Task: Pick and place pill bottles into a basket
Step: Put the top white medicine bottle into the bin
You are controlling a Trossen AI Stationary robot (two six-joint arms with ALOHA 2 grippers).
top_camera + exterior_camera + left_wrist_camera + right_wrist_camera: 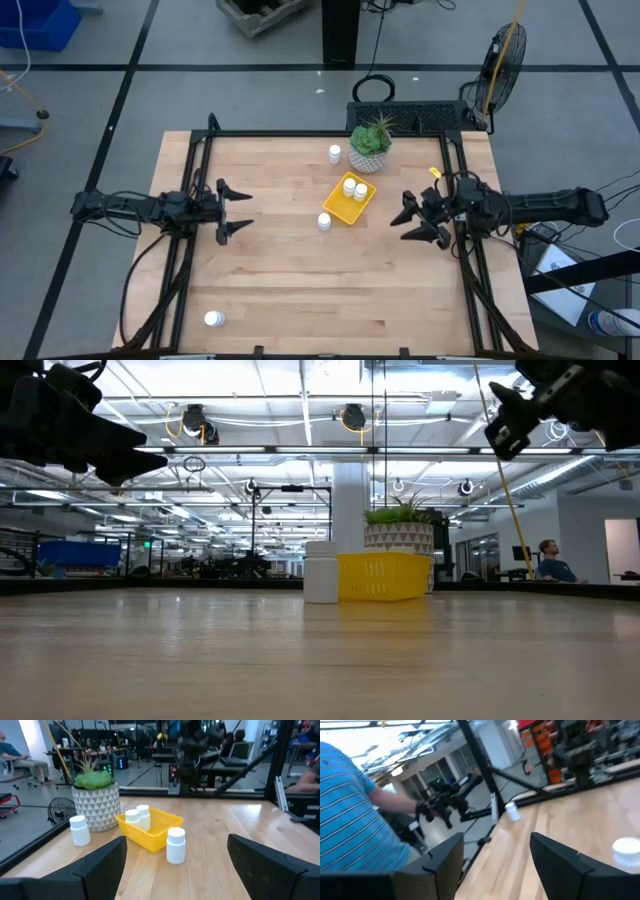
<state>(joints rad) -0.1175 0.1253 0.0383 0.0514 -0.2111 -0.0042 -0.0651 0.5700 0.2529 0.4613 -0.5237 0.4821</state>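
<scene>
The yellow basket (342, 210) lies flat on the wooden table, right of centre, with two pill bottles (354, 188) standing in it. A third bottle (325, 222) stands on the table at the basket's near left corner. Another bottle (334, 153) stands beside the plant pot, and one (213, 319) sits near the table's near left corner. My left gripper (248, 209) hovers open at the left, pointing level toward the basket (150, 834). My right gripper (400, 226) hovers open to the right of the basket, above the table, with nothing between its fingers.
A pale patterned pot with a spiky green plant (371, 145) stands just beyond the basket at the far edge. Black frame rails (190, 260) run along the table's left and right sides. A person in a striped blue shirt (355, 820) stands beyond the table's near side.
</scene>
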